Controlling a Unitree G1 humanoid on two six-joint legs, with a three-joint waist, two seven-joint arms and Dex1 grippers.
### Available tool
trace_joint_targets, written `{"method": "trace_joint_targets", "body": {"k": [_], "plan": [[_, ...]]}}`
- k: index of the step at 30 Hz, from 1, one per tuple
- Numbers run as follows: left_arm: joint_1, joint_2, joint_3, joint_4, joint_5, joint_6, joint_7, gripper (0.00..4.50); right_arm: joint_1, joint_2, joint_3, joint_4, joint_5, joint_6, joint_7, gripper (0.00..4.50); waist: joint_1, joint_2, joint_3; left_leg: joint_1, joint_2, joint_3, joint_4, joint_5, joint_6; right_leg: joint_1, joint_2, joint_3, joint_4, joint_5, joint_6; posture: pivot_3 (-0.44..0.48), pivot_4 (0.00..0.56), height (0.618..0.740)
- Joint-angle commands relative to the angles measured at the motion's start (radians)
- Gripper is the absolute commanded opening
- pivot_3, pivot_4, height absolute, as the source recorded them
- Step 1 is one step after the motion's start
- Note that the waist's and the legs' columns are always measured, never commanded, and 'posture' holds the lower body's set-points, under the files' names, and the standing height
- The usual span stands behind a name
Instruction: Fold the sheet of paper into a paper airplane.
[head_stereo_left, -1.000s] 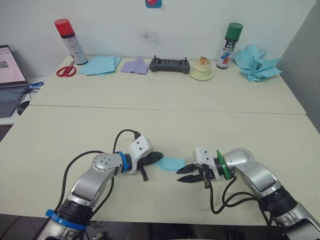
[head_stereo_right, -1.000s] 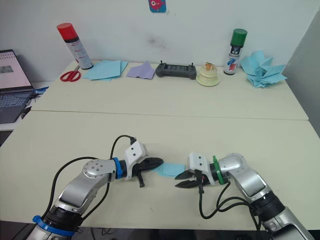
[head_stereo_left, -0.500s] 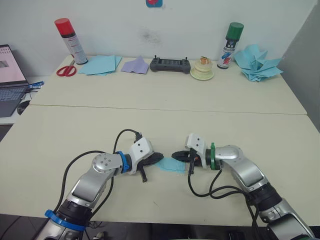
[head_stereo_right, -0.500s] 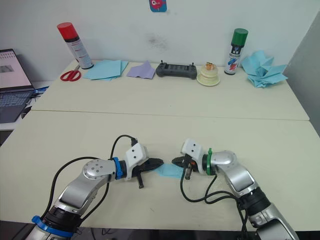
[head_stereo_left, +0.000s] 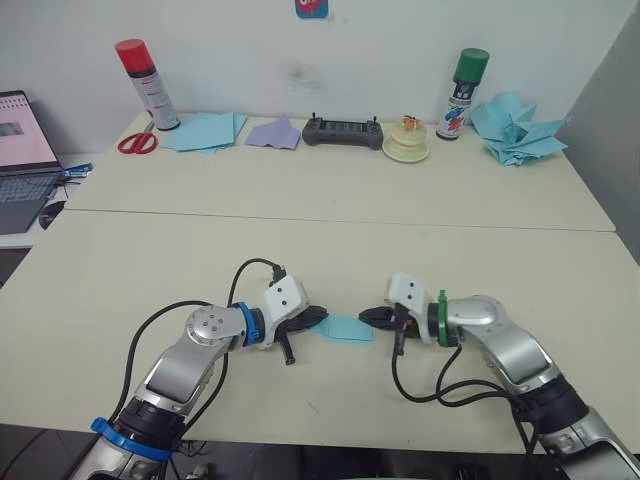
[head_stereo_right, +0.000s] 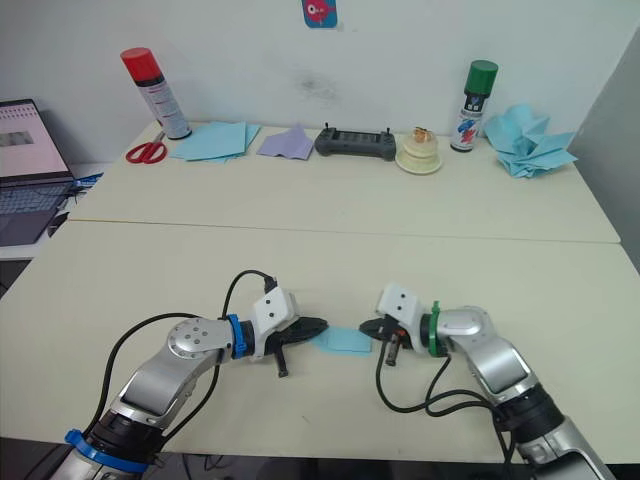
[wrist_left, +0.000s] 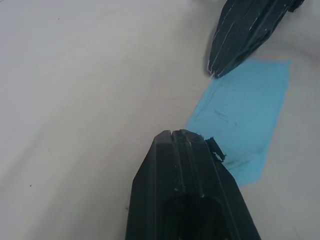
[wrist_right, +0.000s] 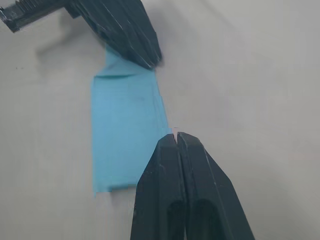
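pressing a crease into the sheet of paper (head_stereo_left: 342, 328) looks like the step in hand: the paper lies flat on the surface (head_stereo_left: 330, 240), folded into a narrow light-blue strip, between the two tools. the left tool (head_stereo_left: 308, 320) rests on the end of the strip nearer the left arm, its fingers drawn together with nothing between them, pinning that end down. the right tool (head_stereo_left: 374, 316) sits at the strip's other end, its fingers closed tip to tip and empty, just at the paper's long edge in the right wrist view.

to do this well, the left tool probably should hold its end firm so the thin strip cannot slide, while the right tool drags its closed tip along the fold with light, even pressure. too much force could wrinkle or tear such thin paper; too little may leave the fold springing open. lifting either tool early risks the layers shifting out of line.
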Motion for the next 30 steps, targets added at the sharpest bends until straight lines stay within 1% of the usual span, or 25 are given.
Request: {"method": "trace_joint_targets", "body": {"k": [1,3,5,8,14,18,22,26,28,30], "plan": [[0.037,0.02,-0.028,0.056,0.041,0.021,-0.012,0.0,0.055,-0.054,-0.051,-0.006,0.018,0.019,0.019,0.04,0.001,0.0,-0.001,0.0,0.0,0.0,0.0,0.0,0.0,0.0,0.0,0.0,0.0,0.0,0.0,0.0,0.15,0.74],[0.038,0.023,-0.026,0.06,0.042,0.016,-0.013,0.0,0.065,-0.06,-0.061,-0.029,0.028,-0.009,0.027,0.04,0.002,0.0,-0.001,0.0,0.0,0.0,0.0,0.0,0.0,0.001,0.0,0.0,0.0,0.0,0.0,0.0,0.15,0.74],[0.034,0.023,-0.024,0.064,0.042,0.014,-0.012,0.0,0.053,-0.03,-0.076,-0.042,0.044,-0.069,0.019,0.04,0.002,0.0,-0.001,0.0,0.0,0.0,0.0,0.0,0.0,0.001,0.0,0.0,0.0,0.0,0.0,0.0,0.15,0.74],[0.033,0.025,-0.021,0.064,0.041,0.012,-0.014,0.0,0.024,0.018,-0.07,-0.05,0.054,-0.109,0.014,0.04,0.0,0.0,-0.001,0.0,0.0,0.0,0.0,0.0,0.0,0.0,0.0,0.0,0.0,0.0,0.0,0.0,0.15,0.74],[0.032,0.027,-0.011,0.062,0.037,0.009,-0.021,0.0,-0.009,0.09,-0.003,-0.025,0.034,-0.065,0.022,0.04,-0.001,0.0,0.0,0.0,0.001,0.0,0.0,0.0,0.0,0.0,0.001,0.0,0.0,0.0,0.0,0.0,0.15,0.74],[0.023,0.02,0.034,0.03,0.006,0.009,-0.013,0.0,-0.029,0.079,0.081,0.039,-0.034,-0.022,0.026,0.04,-0.001,0.0,0.0,0.0,0.001,0.0,0.0,0.0,0.0,0.0,0.001,0.0,0.0,0.001,-0.002,0.0,0.15,0.74],[0.023,0.003,0.104,-0.07,-0.123,0.092,-0.037,0.0,-0.039,0.072,0.091,0.057,-0.047,-0.022,0.025,0.04,-0.005,0.001,0.0,0.0,0.001,0.0,0.0,0.0,0.0,-0.001,0.001,0.0,0.001,0.0,-0.001,0.0,0.15,0.74],[0.007,-0.034,0.119,-0.113,-0.188,0.149,-0.03,0.0,-0.039,0.07,0.093,0.061,-0.045,-0.026,0.029,0.04,-0.004,0.001,0.0,-0.001,0.001,-0.001,0.0,0.0,0.0,-0.001,0.001,-0.001,0.001,0.0,0.0,0.0,0.15,0.74],[-0.003,-0.062,0.103,-0.11,-0.183,0.169,-0.007,0.0,-0.038,0.068,0.093,0.057,-0.041,-0.023,0.033,0.04,-0.003,0.001,0.0,-0.001,0.001,0.0,0.0,0.0,0.0,-0.001,0.001,0.0,0.001,0.0,0.0,0.0,0.15,0.74],[-0.009,-0.08,0.066,-0.065,-0.126,0.149,0.02,0.0,-0.034,0.067,0.089,0.054,-0.038,-0.022,0.032,0.04,-0.003,0.001,0.0,-0.001,0.001,-0.001,0.001,0.0,0.0,-0.001,0.001,0.0,0.001,0.0,0.0,0.0,0.15,0.74]]}}
